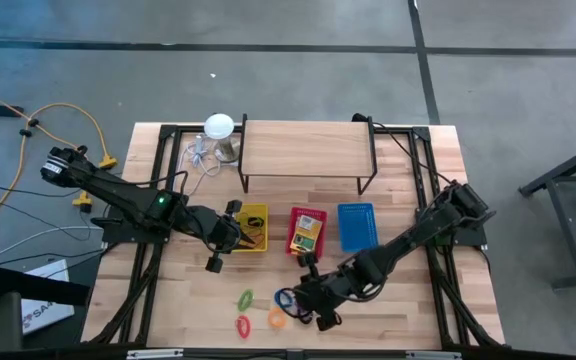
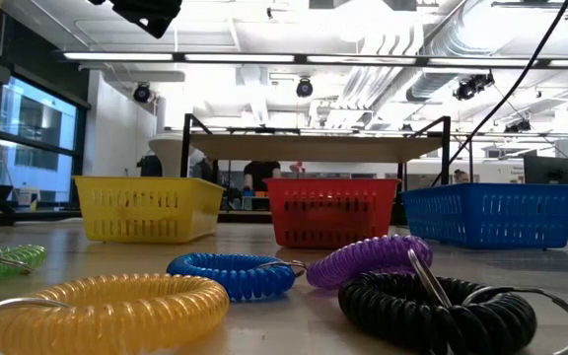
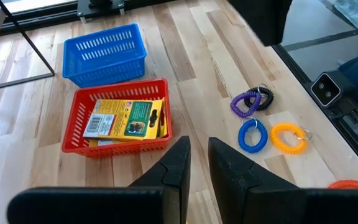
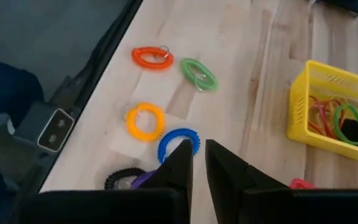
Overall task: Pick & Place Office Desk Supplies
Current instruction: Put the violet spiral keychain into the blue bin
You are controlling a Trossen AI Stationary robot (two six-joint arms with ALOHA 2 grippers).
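Several coiled rings lie flat on the table near its front edge: green (image 4: pixel 199 73), orange (image 4: pixel 151 58), yellow (image 4: pixel 145 121), blue (image 4: pixel 178 143), and purple (image 3: pixel 243 103) against black (image 3: pixel 263 98). My right gripper (image 4: pixel 197 149) hovers shut well above the blue ring, with nothing between its fingers. My left gripper (image 3: pixel 197 146) hangs shut and bare above the front edge of the yellow basket (image 1: pixel 251 228). Yellow-and-green card boxes (image 3: pixel 126 118) lie in the red basket. Rubber bands (image 4: pixel 331 115) lie in the yellow basket.
A blue basket (image 1: pixel 357 226) stands to the right of the red one. Behind the baskets a wooden shelf on a black frame (image 1: pixel 306 150) spans the table's far side, with a white round-topped object and its cable (image 1: pixel 218 128) at its left. Bare wood lies at the front right.
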